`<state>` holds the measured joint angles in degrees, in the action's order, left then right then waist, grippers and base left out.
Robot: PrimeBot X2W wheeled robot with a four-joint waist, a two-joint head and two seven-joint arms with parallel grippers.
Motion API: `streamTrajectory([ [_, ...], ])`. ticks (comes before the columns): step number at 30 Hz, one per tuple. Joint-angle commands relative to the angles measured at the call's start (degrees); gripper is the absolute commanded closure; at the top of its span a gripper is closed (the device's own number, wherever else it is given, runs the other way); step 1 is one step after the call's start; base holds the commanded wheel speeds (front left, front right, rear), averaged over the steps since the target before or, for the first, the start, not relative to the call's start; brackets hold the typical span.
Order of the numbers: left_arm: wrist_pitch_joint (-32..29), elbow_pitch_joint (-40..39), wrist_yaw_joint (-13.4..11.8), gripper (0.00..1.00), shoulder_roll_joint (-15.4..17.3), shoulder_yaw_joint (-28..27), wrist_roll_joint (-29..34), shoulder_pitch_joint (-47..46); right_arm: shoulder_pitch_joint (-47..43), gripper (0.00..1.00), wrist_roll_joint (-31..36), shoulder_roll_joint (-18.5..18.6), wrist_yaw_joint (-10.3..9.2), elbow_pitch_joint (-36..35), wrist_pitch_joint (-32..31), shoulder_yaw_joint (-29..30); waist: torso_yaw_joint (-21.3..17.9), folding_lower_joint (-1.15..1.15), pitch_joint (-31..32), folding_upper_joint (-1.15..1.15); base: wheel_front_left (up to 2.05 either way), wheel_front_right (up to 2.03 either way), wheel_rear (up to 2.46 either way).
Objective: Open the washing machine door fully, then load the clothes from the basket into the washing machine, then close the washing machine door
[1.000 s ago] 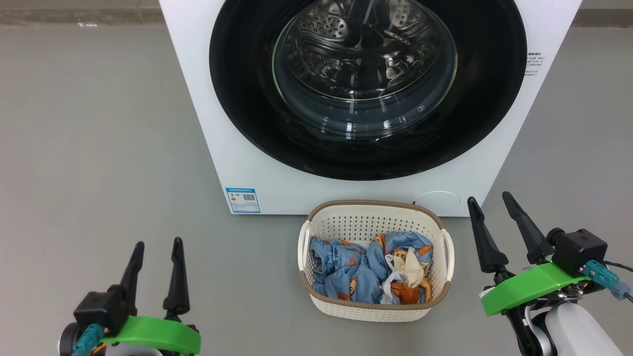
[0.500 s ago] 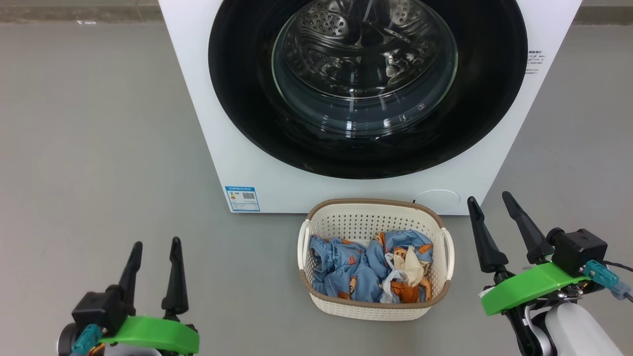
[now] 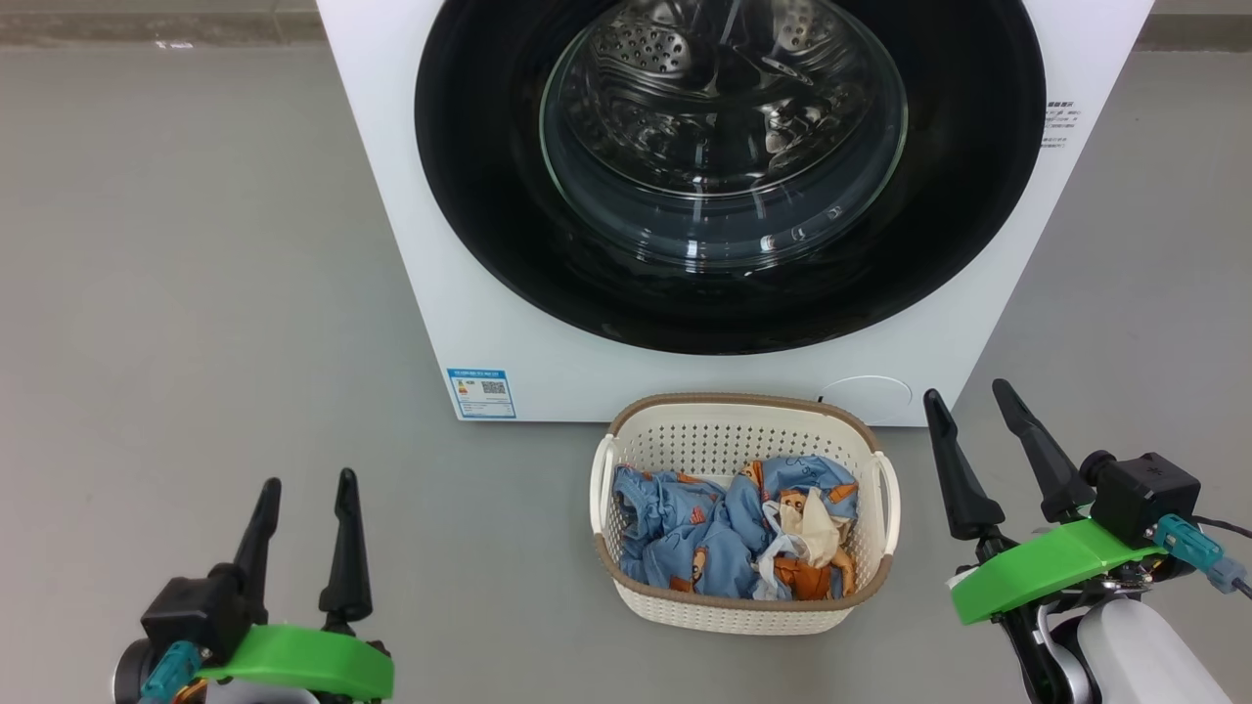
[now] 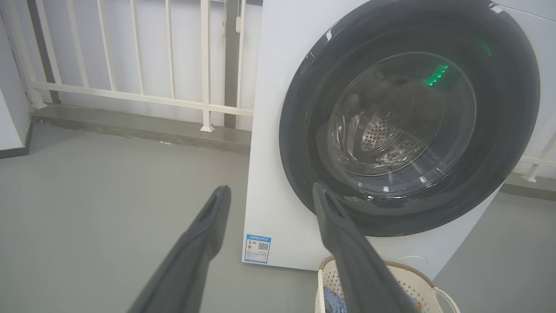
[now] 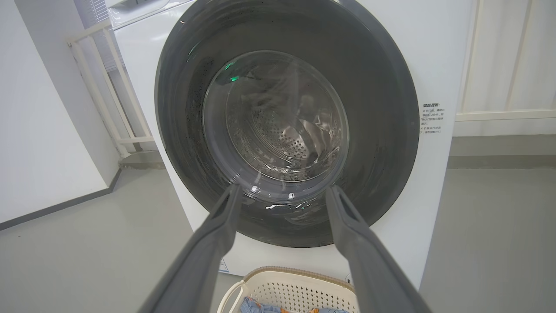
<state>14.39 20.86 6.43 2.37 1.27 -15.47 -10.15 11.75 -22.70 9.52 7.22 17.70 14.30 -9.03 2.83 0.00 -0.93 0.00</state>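
The left pincer (image 3: 308, 479) is hovering with its two fingers (image 3: 346, 548) spread and nothing between them; the right pincer (image 3: 966, 389) is likewise gaping empty. The basket (image 3: 743, 401) is sitting between the two — nearer the right one, just to its left — holding blue and orange clothes (image 3: 704, 538). Ahead of both pincers, the washing machine (image 3: 440, 323) is standing with the washing machine door (image 3: 489, 196) lying shut against its front.

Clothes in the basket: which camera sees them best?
The head view: it looks down into the basket, showing the whole blue-and-orange clothes pile. Both wrist views catch slivers of it at their bottom edges.
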Motion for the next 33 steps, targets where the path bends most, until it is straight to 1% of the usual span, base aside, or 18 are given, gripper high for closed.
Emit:
streamTrajectory([
  [1,0.61,-1.32,-0.36,0.00,0.58,-1.82,-0.06,-2.08,2.06,0.00,0.86,0.45,0.26,-1.13,0.70,-1.18,0.01,0.00,-0.02,0.00,0.00,0.00,0.00],
  [9,0.61,-0.83,-0.20,0.00,0.57,-1.20,0.53,-2.14,2.17,0.00,0.71,0.49,0.26,-1.07,0.70,-1.20,0.02,0.00,-0.01,0.00,0.06,0.06,-0.12],
  [15,0.61,-0.74,-0.35,0.00,0.57,-1.33,0.69,-2.15,2.15,0.00,0.69,0.43,0.26,-1.02,0.70,-1.19,0.02,0.00,0.08,0.00,0.47,0.47,-0.95],
  [33,0.61,-0.68,0.10,0.00,0.55,-1.19,-0.41,-2.07,2.17,0.00,0.58,0.50,0.26,-0.83,0.70,-1.23,-0.12,0.00,0.55,0.00,1.00,1.00,-2.00],
])
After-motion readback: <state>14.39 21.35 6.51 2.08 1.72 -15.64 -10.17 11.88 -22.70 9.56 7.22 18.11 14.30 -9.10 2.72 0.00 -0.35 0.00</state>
